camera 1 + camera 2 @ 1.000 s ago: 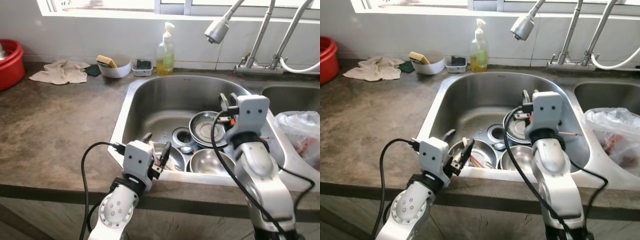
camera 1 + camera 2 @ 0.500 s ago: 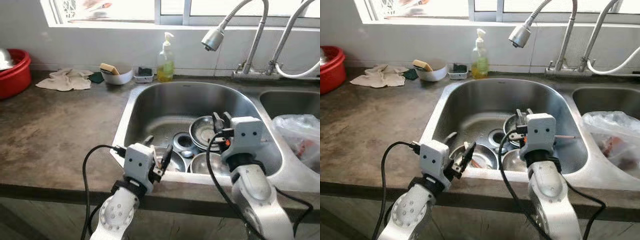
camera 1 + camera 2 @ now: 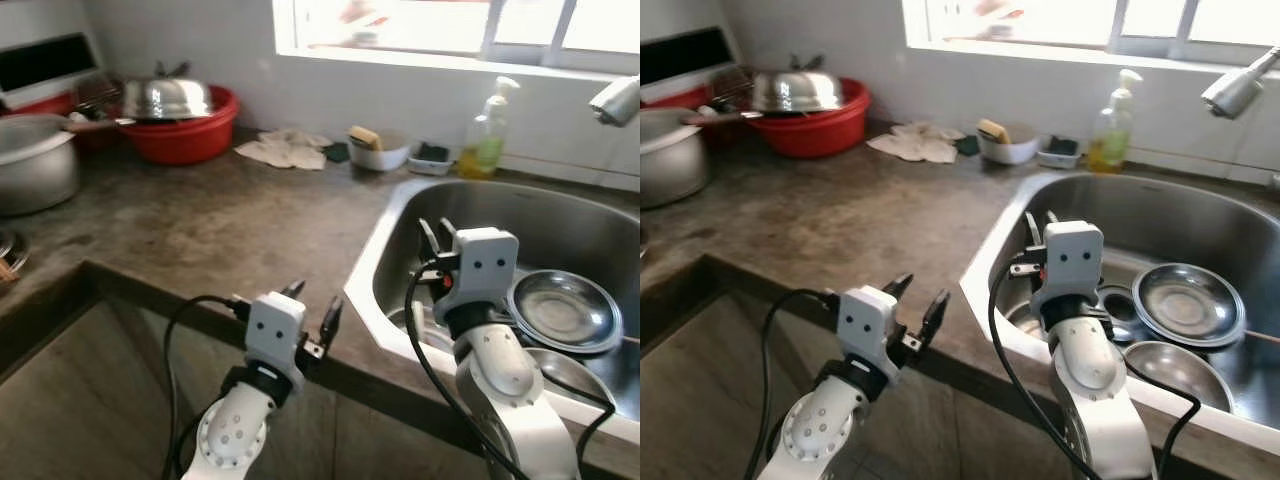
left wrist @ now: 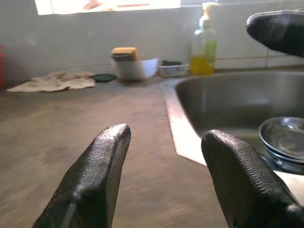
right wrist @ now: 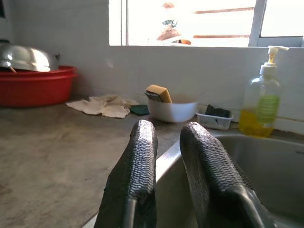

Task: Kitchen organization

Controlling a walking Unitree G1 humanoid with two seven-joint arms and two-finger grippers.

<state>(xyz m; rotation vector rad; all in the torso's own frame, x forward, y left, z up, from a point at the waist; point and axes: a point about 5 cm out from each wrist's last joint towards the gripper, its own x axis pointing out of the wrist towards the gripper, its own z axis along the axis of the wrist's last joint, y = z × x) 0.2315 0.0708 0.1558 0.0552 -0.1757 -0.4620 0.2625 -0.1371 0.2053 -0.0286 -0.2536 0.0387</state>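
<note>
A steel sink (image 3: 380, 262) is set into the dark stone counter (image 3: 220, 220) on my right. In it lie a steel plate (image 3: 563, 310) and other steel bowls (image 3: 1170, 368). My left gripper (image 3: 315, 297) hangs open and empty over the counter's front edge, left of the sink corner; its fingers (image 4: 111, 152) stand wide apart. My right gripper (image 3: 432, 226) is raised over the sink's left rim, slightly open with nothing between its fingers (image 5: 142, 161).
A soap bottle (image 3: 483, 140), a white bowl with a sponge (image 3: 378, 155), a small tray (image 3: 432, 158) and a cloth (image 3: 285, 150) line the back wall. A red basin with a steel lid (image 3: 180, 120) and a large pot (image 3: 35, 170) stand at far left. A faucet head (image 3: 618, 98) hangs at the right.
The whole view has swung left: the sink now sits at the right and the red basin and pot have come into view. Both grippers keep their poses.
</note>
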